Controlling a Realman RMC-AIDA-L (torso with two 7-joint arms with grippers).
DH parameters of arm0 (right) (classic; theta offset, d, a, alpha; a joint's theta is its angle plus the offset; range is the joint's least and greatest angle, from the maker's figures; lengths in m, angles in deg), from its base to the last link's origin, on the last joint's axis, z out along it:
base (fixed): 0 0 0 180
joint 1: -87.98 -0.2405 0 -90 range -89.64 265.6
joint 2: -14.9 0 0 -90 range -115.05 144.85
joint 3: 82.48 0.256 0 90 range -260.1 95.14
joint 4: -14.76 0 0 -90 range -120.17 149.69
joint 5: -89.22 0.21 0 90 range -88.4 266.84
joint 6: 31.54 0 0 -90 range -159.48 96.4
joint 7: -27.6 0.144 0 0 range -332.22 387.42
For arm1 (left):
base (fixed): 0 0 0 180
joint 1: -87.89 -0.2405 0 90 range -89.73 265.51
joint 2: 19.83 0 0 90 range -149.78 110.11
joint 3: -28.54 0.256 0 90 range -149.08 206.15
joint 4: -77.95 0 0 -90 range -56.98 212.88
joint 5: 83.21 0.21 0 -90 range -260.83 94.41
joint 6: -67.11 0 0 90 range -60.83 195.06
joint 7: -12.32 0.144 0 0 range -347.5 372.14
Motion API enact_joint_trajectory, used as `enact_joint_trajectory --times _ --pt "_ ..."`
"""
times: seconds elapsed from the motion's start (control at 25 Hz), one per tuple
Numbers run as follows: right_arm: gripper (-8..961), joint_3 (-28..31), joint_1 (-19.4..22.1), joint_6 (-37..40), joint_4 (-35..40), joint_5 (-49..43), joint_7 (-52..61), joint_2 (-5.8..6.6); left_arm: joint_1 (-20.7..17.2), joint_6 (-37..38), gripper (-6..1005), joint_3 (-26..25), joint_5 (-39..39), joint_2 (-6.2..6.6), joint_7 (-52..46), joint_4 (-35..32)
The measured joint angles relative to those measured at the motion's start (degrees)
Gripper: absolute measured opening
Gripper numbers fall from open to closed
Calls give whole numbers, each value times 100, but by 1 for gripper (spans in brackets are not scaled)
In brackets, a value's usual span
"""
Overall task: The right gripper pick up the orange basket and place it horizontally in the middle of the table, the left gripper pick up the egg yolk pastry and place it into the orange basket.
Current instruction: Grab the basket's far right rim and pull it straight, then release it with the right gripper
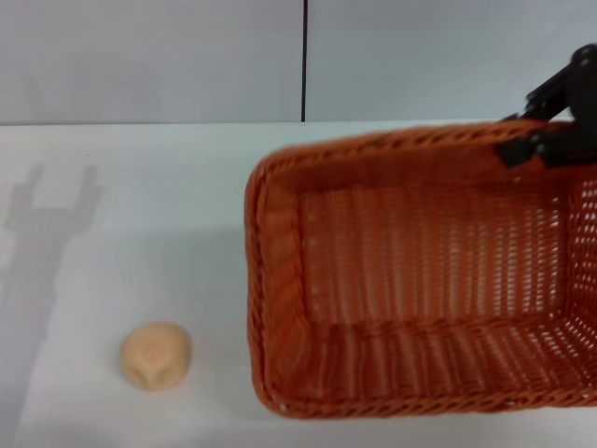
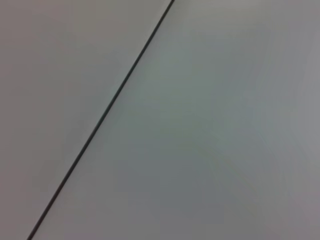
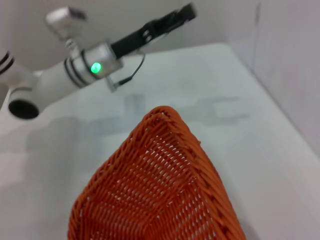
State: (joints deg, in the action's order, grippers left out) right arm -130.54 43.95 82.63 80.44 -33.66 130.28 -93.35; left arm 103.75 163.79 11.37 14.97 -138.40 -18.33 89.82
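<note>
White and plain, the broad flat desk [image 1: 149, 187] runs back to a pale wall with one dark vertical seam. We note the large rectangular orange woven wicker basket [image 1: 420, 280] on the robot's right side of the desk, its opening facing up. The black two-fingered right gripper [image 1: 546, 145] pinches the far braided rim near the right corner, a hold that lets the arm drag or lift the basket toward the middle. We judge the placing step unfinished, since the basket runs off the right edge of the head view. The small round tan-golden egg yolk pastry [image 1: 156, 356] rests on the desk, left of the basket and apart from it. The left gripper [image 3: 170, 21] hangs raised, well clear; its jaws stand open.
</note>
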Motion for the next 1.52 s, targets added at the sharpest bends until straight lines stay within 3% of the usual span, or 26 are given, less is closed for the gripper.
enact_joint_trajectory --times 0.12,0.28,1.08,1.52 --pt "171 -172 -141 -199 -339 -261 -272 -121 -11 0 842 44 -1 -4 8 0" --pt "171 -169 -205 -363 -636 -341 -542 -170 -21 0 842 120 0 -8 8 0" --pt "169 -115 -409 -1151 -1689 -213 -1330 -210 22 0 841 181 1 -8 -3 -1" --pt "168 -122 -429 -1414 -1870 -67 -1601 -334 35 0 841 185 8 -8 13 -1"
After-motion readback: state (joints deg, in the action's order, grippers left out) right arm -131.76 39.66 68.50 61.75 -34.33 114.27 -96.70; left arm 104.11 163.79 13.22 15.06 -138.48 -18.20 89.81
